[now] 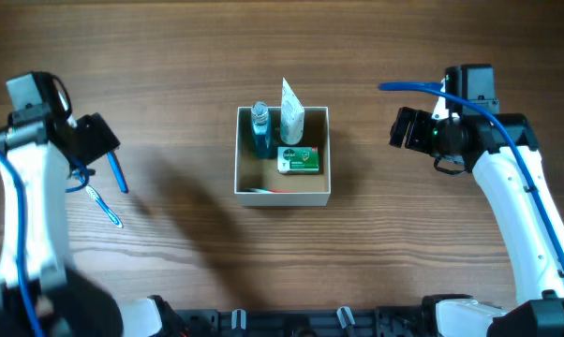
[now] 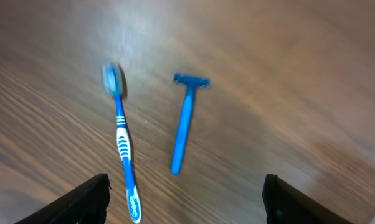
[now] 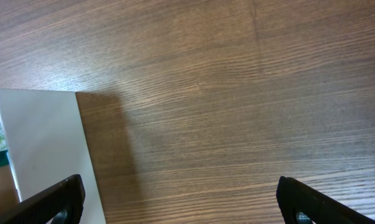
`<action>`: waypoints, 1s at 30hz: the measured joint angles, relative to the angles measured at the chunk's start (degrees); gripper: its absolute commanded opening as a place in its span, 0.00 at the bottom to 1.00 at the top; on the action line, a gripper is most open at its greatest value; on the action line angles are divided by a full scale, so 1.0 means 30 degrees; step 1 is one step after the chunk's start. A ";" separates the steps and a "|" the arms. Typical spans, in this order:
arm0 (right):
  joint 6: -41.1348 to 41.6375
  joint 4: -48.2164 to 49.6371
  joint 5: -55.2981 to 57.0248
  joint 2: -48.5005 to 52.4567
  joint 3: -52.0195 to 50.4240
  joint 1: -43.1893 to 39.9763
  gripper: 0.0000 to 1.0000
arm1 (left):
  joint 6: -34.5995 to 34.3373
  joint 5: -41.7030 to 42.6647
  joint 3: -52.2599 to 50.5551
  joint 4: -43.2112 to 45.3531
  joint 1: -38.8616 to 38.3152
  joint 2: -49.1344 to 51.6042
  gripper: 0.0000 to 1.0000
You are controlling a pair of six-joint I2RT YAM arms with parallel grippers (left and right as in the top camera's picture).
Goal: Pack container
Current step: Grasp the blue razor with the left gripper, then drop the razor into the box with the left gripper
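Note:
The container [image 1: 282, 192], a square white box with a tan inside, sits at the table's middle. It holds a blue bottle [image 1: 260, 129], a white tube [image 1: 291, 114] and a green box [image 1: 299, 160]. Its white wall shows in the right wrist view [image 3: 44, 149]. A blue-and-white toothbrush [image 1: 104, 206] and a blue razor [image 1: 118, 173] lie on the table at the left, both also in the left wrist view: toothbrush [image 2: 124, 146], razor [image 2: 184, 121]. My left gripper [image 2: 187, 202] is open above them, empty. My right gripper [image 3: 181, 202] is open and empty, right of the container.
The wooden table [image 1: 188, 271] spreads all round the container. A thin red-and-white item [image 1: 263, 190] lies along the container's front inner wall. Black fixtures [image 1: 291, 323] line the near table edge.

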 measured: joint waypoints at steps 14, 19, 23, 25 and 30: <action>0.0000 -0.0153 0.0000 0.0000 0.0000 0.0000 1.00 | -0.0517 0.0823 -0.0197 0.3344 0.0204 0.7125 0.65; 0.0000 -0.0160 0.0000 0.0000 0.0000 0.0000 1.00 | -0.0583 0.0415 -0.0160 0.3395 0.0189 0.7555 0.18; 0.0000 -0.0168 0.0000 0.0000 0.0000 0.0000 1.00 | -0.0517 0.0262 -0.0146 0.3016 0.0204 0.7563 0.09; 0.0000 -0.0168 0.0000 0.0000 0.0000 0.0000 1.00 | -0.0517 0.0270 -0.0095 0.2688 0.0204 0.7563 0.04; 0.0000 -0.0175 0.0000 0.0000 0.0000 0.0000 1.00 | -0.0488 0.0277 -0.0029 0.1137 -0.0291 0.5945 0.04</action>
